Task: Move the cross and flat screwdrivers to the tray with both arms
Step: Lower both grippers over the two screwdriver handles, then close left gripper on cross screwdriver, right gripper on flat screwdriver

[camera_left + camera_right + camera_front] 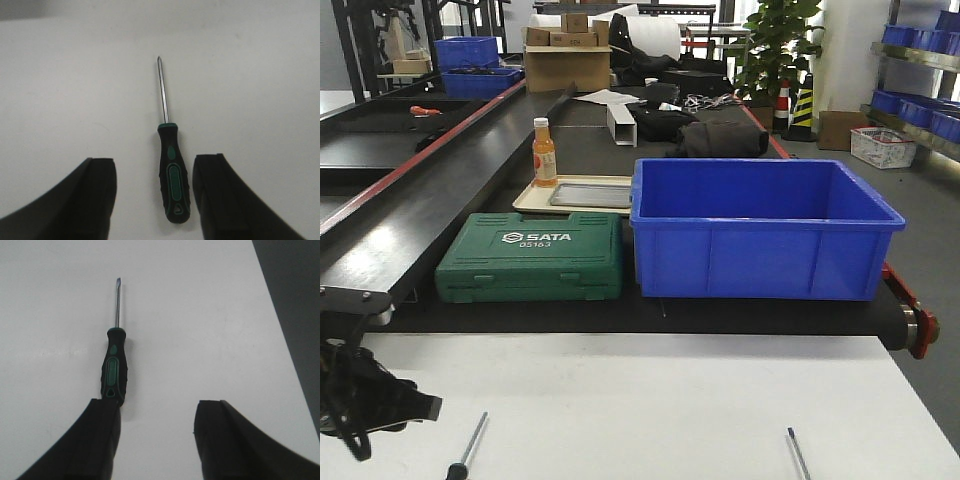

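Front view first. White table (650, 400) fills the near half. The cross screwdriver (470, 445) pokes in at 7 o'clock with its shaft angled toward 1 o'clock and its handle mostly cut off by the edge. Of the flat screwdriver (797, 451) only the shaft shows, at 5 o'clock, well apart from the first. The grey tray (590, 194) sits farther back on the black conveyor (440, 190), at 11 o'clock from centre, resting in a beige tray (530, 203). An orange bottle (544, 152) stands upright on the beige tray's left end. A green tool case (530, 257) lies in front of the trays, and a blue bin (765, 230) sits just beside it at 3 o'clock. A bit of the left arm (360, 400), mostly the gripper, shows at 8 o'clock.

Left wrist view: the left gripper (154, 162) is spread wide and grips nothing. The cross screwdriver (172, 175) lies flat on the table, tip at 12 o'clock. Its handle is between the fingers (95, 200), nearer the 3 o'clock one, with a thin gap.

Right wrist view: the right gripper (157, 407) is also spread wide and empty. The flat screwdriver (114, 372) lies at 11 o'clock, tip toward 12. Its butt end meets the tip of the 9 o'clock finger (102, 440); whether they touch, I cannot tell. The handle is outside the jaw gap. A dark strip (295, 315) runs past the table edge at 2 o'clock.
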